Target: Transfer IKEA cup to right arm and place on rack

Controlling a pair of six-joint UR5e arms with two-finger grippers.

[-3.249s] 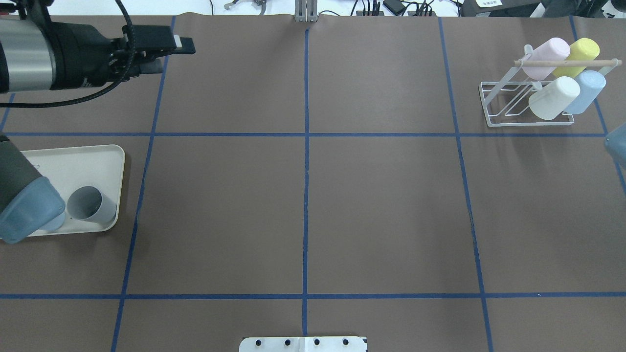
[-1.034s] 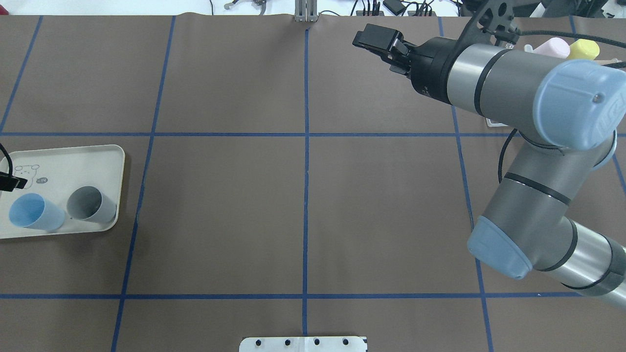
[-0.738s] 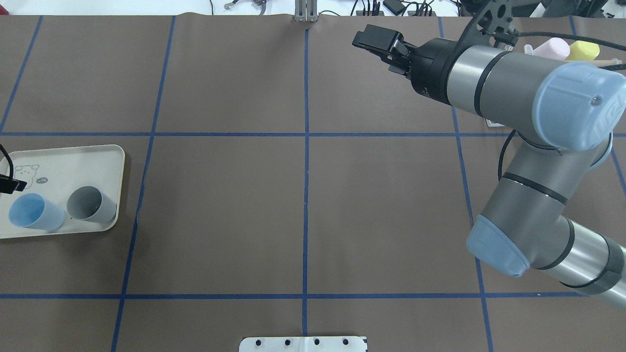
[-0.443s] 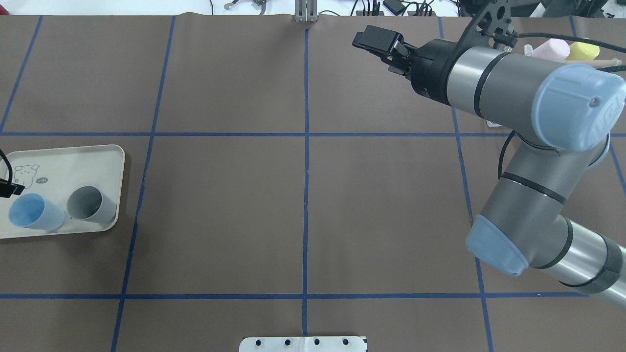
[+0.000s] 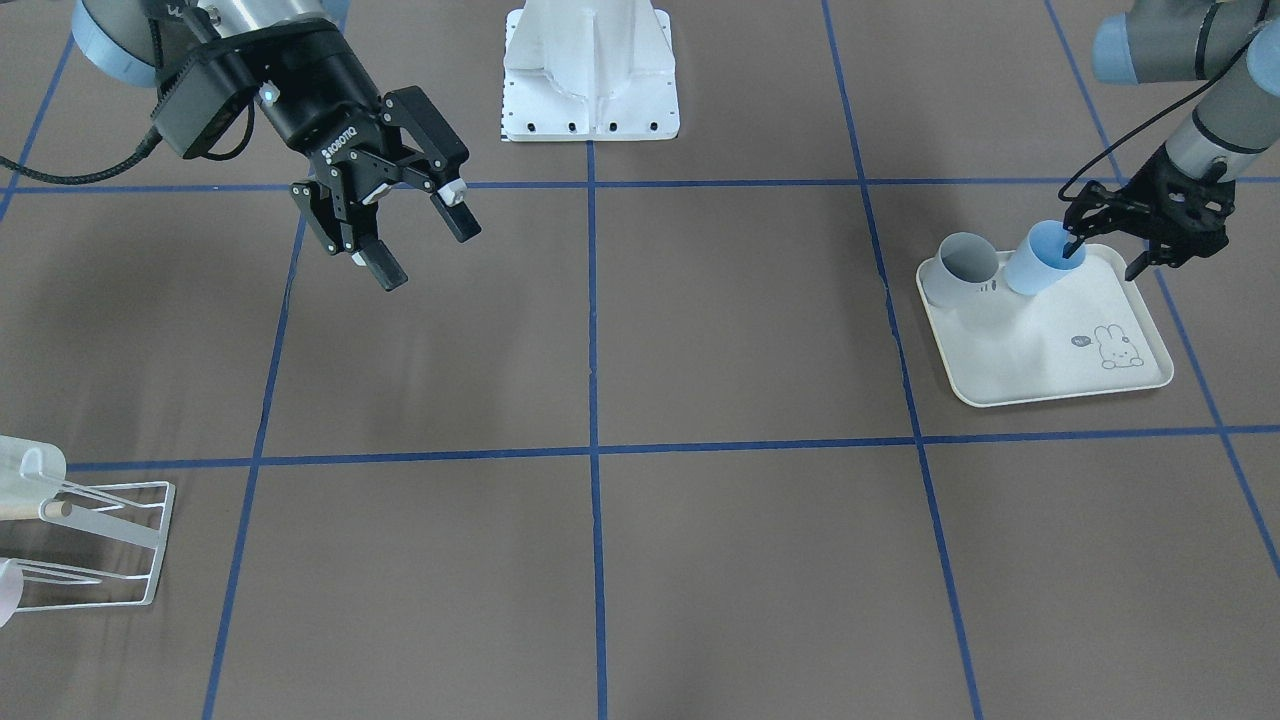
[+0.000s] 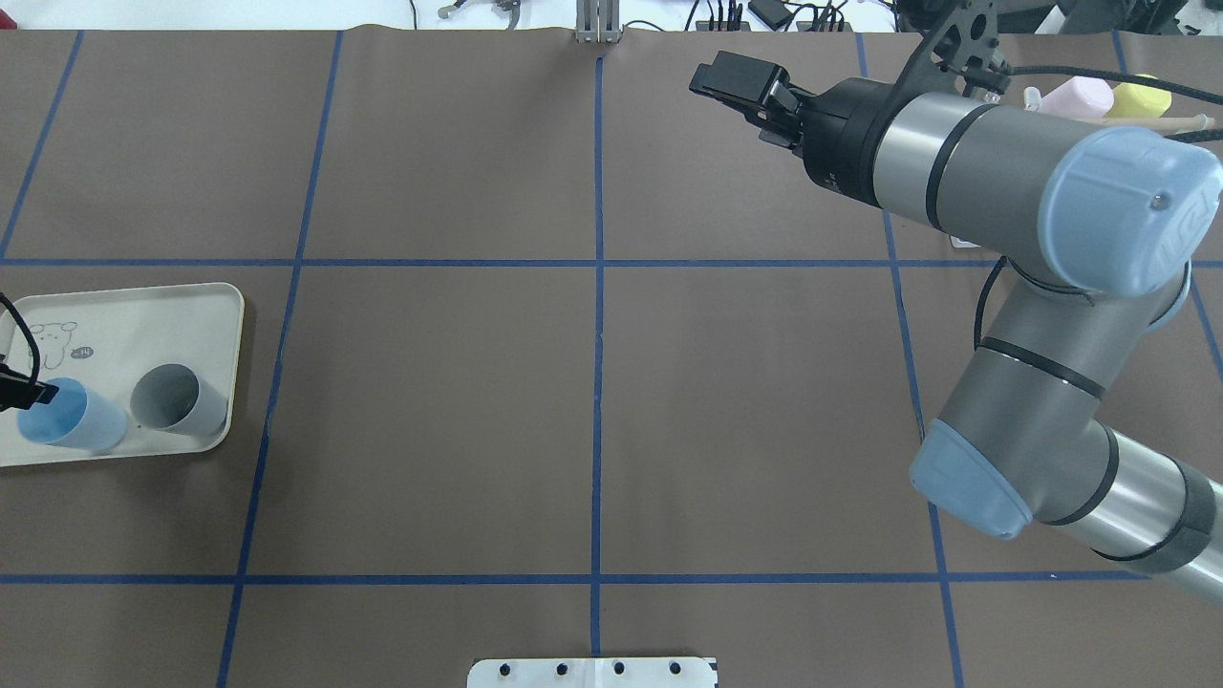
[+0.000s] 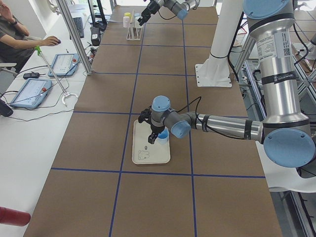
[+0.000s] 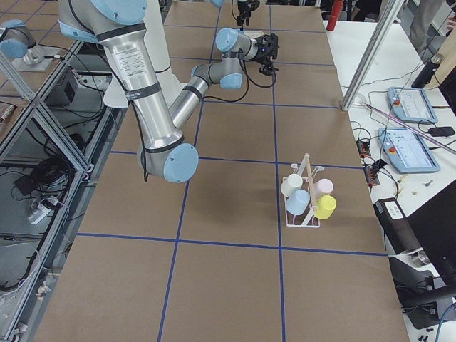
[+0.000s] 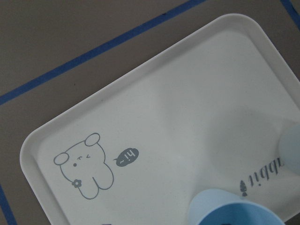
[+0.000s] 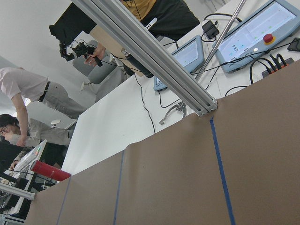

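Observation:
A light-blue IKEA cup (image 5: 1040, 262) stands on the cream tray (image 5: 1060, 370), mouth up, beside a grey cup (image 5: 965, 265). My left gripper (image 5: 1108, 252) is open at the blue cup's mouth, one finger at the rim and the other off to the side. In the overhead view only that fingertip (image 6: 19, 393) shows, touching the blue cup (image 6: 72, 425). The left wrist view has the cup's rim (image 9: 229, 208) at the bottom. My right gripper (image 5: 428, 255) hangs open and empty above the table. The white rack (image 5: 100, 540) stands at the table's end.
The rack (image 8: 303, 192) holds several cups: white, blue, pink and yellow. In the overhead view the right arm (image 6: 1003, 182) covers most of it. A white mounting base (image 5: 590, 70) sits at the robot's side. People sit at a desk with tablets (image 7: 32, 91) beyond the table's far edge.
The left arm left the table's far corner and its gripper dropped over the tray; its fingertip has crept down to the blue cup's rim. The right arm swung in and now holds nearly still.

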